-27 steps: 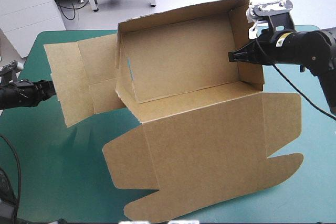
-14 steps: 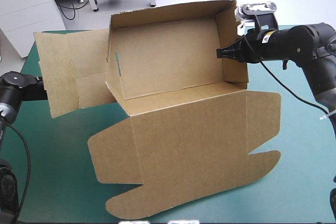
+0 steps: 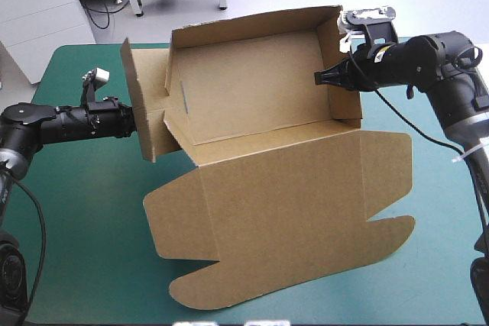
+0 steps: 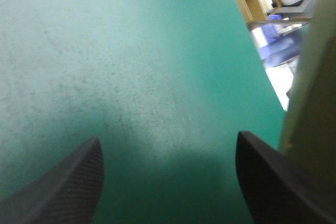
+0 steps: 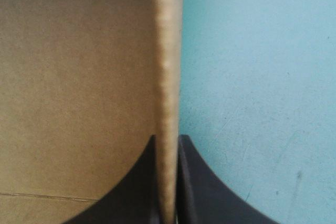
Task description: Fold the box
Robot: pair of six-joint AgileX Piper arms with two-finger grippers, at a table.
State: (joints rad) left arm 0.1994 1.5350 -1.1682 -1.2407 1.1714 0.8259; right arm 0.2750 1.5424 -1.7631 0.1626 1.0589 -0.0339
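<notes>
We see the right gripper [image 3: 321, 79] pinching an end wall of the box [image 3: 260, 104]; the left gripper [image 4: 168, 138] gapes, its tips hidden from above behind a flap.

Left arm [image 3: 69, 122]: black, matte, round tube segments. Right arm [image 3: 428, 62]: black too, bulkier rounded housings, white tie [image 3: 467, 156] near worktop's right edge. Left gripper [image 4: 168, 145]: fingers [image 4: 68, 182] black curved fins, fine weave on surface (carbon look). Right gripper [image 5: 168, 145]: same black fins.
</notes>
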